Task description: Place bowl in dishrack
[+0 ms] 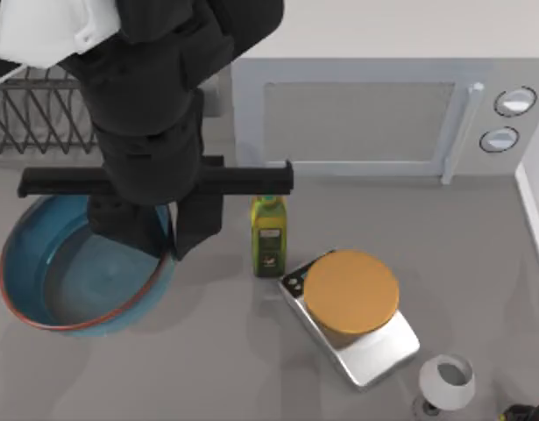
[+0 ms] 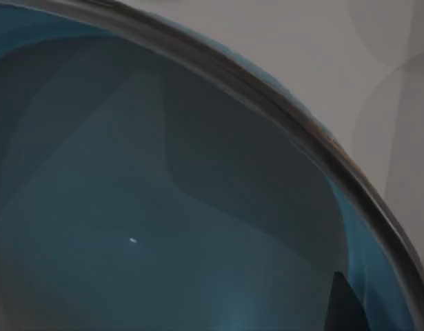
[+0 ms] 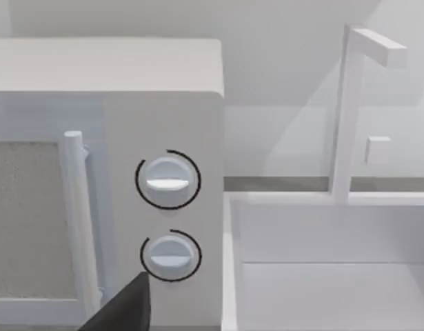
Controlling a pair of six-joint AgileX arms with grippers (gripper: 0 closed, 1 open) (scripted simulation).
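Note:
The bowl (image 1: 67,281), wide, blue and red-brown rimmed, rests on the table at the left. My left gripper (image 1: 173,246) comes down on its right rim, one finger inside and one outside, shut on the rim. Up close, the left wrist view shows the bowl's grey-blue inside (image 2: 163,207) and one dark fingertip (image 2: 342,307) just within the rim. The dishrack (image 1: 32,118), black wire bars, stands at the back left behind the bowl, partly hidden by my left arm. My right gripper (image 3: 122,310) is parked at the far right, facing the microwave's knobs.
A white microwave (image 1: 365,114) fills the back centre and right. A green bottle (image 1: 268,235) stands just right of the left gripper. A scale with an orange disc (image 1: 351,292) and a white wine glass (image 1: 446,381) sit front right. A white sink (image 3: 336,276) lies beside the microwave.

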